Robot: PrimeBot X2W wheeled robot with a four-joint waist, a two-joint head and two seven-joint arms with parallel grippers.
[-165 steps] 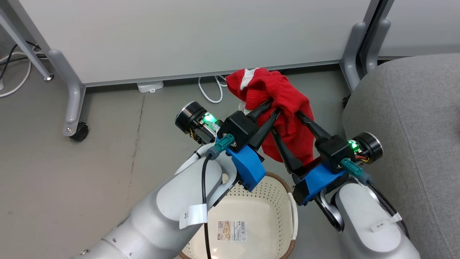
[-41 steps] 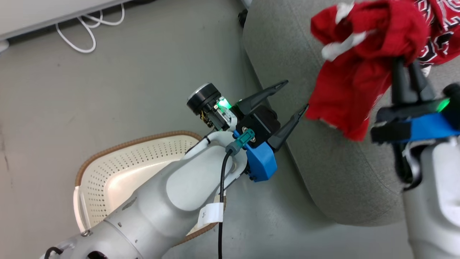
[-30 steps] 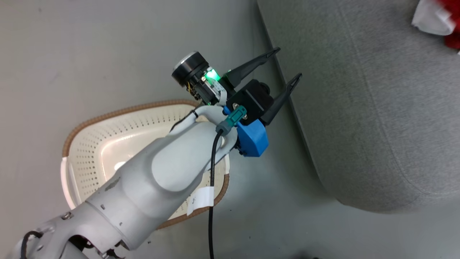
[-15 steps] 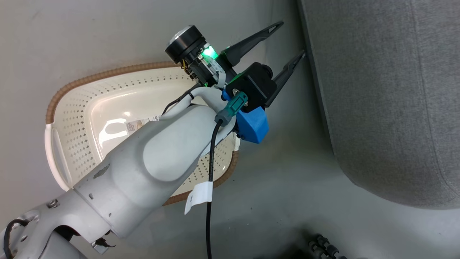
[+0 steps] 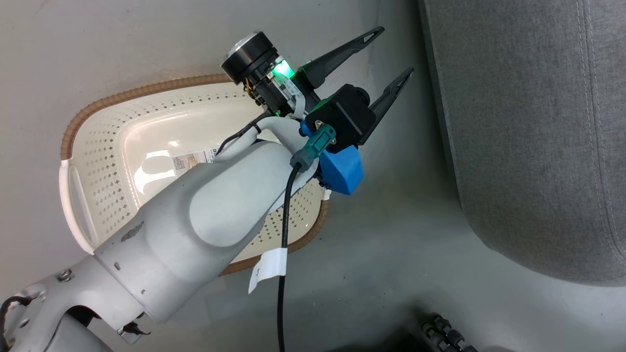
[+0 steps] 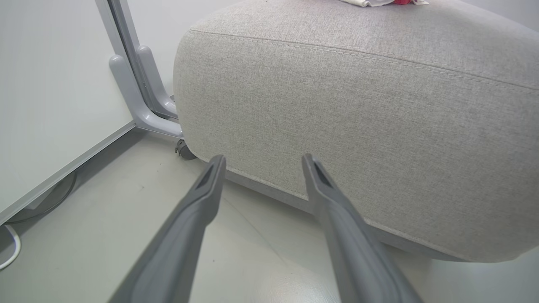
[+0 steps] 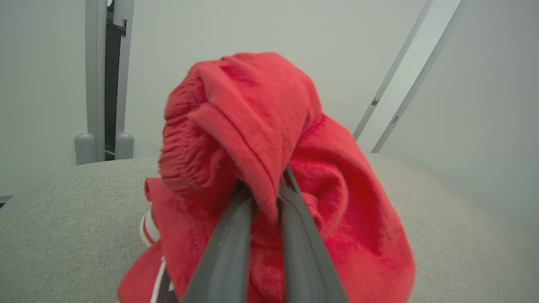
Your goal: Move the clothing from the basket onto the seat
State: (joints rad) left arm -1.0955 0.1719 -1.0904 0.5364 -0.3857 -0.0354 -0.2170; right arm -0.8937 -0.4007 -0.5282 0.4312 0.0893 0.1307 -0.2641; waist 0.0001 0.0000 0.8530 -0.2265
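Observation:
The cream basket with its brown rim lies on the floor at the left of the head view, with nothing but a label inside. My left gripper hangs open above the floor between the basket and the grey seat, its fingers empty and pointing at the seat's side. In the right wrist view my right gripper is shut on the red clothing, which bunches over the fingers above the seat. A scrap of red and white cloth lies on the seat's top.
A white partition panel on grey feet stands beside the seat. A white cable lies on the floor by the panel. Dark cable links show at the bottom edge of the head view.
The head camera has swung down, so the right arm and the red clothing have left the head view and more of the basket shows. The left gripper has opened.

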